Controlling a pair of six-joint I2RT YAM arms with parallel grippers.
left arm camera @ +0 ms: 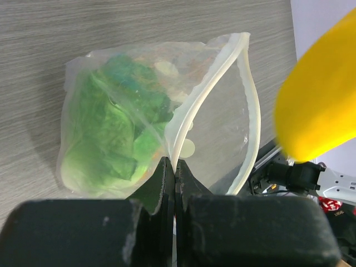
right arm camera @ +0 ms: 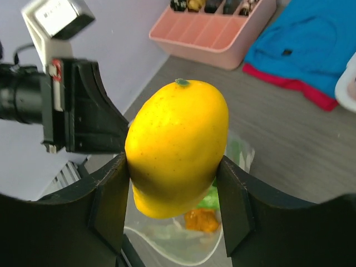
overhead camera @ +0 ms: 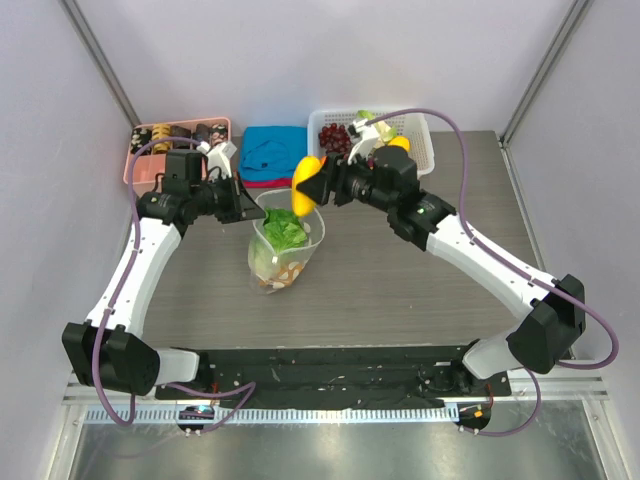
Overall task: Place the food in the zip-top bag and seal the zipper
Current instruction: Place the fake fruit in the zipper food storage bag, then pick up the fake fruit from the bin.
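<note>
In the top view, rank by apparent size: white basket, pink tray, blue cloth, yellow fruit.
Largest: white basket and pink tray, about alike; then blue cloth; yellow fruit smallest, though held nearer the camera.

Grey wood-grain table (overhead camera: 400, 290), pale lilac walls (overhead camera: 330, 50), slanted metal corner posts (overhead camera: 100, 60), even light

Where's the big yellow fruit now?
In the top view, the yellow fruit is held in the right gripper, just above the open bag.
</note>
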